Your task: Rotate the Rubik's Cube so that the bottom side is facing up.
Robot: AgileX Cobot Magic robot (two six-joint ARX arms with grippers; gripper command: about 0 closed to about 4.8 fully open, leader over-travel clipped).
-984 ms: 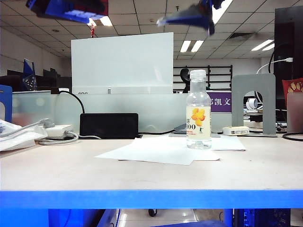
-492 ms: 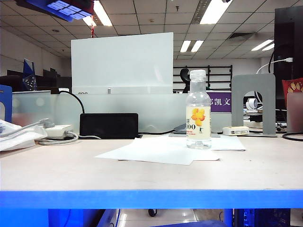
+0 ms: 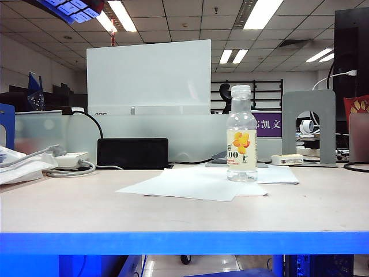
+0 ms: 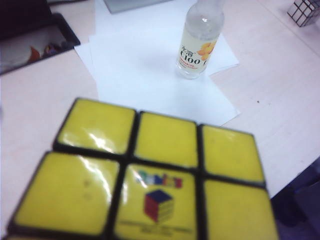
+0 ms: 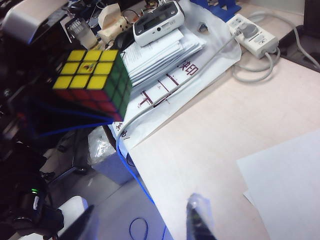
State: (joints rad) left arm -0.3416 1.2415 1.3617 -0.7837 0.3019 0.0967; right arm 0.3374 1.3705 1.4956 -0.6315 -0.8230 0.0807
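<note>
The Rubik's Cube is held high above the worktop, well off its surface, toward the left side in the exterior view; in the left wrist view it fills the foreground directly before the camera. Below, a bottle is stood upright on loose paper sheets right of the worktop's middle. Behind the sheets, a flat box is set against a partition. A power strip is placed at the left, beside a stack of documents.

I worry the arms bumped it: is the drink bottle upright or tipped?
Upright: the bottle stands cap-up on the white paper.
</note>
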